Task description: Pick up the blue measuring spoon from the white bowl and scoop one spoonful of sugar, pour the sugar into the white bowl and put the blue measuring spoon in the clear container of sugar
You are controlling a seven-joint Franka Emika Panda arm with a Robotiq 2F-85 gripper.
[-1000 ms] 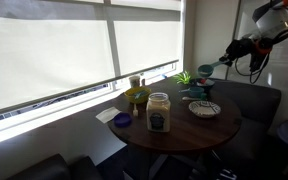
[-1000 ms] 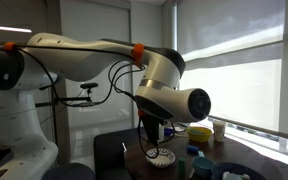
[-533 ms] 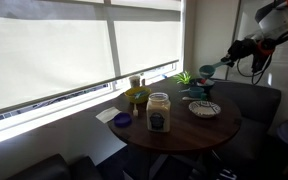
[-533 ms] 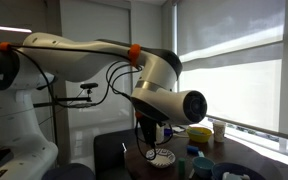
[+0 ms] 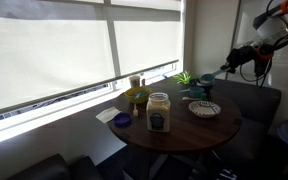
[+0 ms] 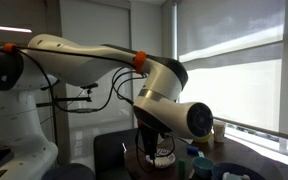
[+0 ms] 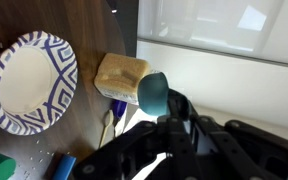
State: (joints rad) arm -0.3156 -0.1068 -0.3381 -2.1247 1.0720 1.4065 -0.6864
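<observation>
In the wrist view my gripper (image 7: 170, 128) is shut on the slim handle of the blue measuring spoon (image 7: 152, 92), whose teal scoop sticks out ahead of the dark fingers. Whether it holds sugar I cannot tell. Beyond it on the dark table are the clear container of sugar (image 7: 121, 75), seen from above, and the white bowl (image 7: 29, 80) with its blue patterned rim. In an exterior view the gripper (image 5: 217, 73) hangs high above the table's far side, beyond the bowl (image 5: 204, 109) and well apart from the jar (image 5: 158, 112).
A round dark table (image 5: 184, 130) stands by a window. On it are a blue-purple disc (image 5: 123, 120), a yellow-green object (image 5: 136, 97), a small plant (image 5: 184, 77) and a teal item (image 5: 199, 91). My arm (image 6: 164, 85) fills an exterior view, with the bowl (image 6: 162, 157) below it.
My wrist has turned and dropped a little while still holding the spoon. The things on the table have not moved.
</observation>
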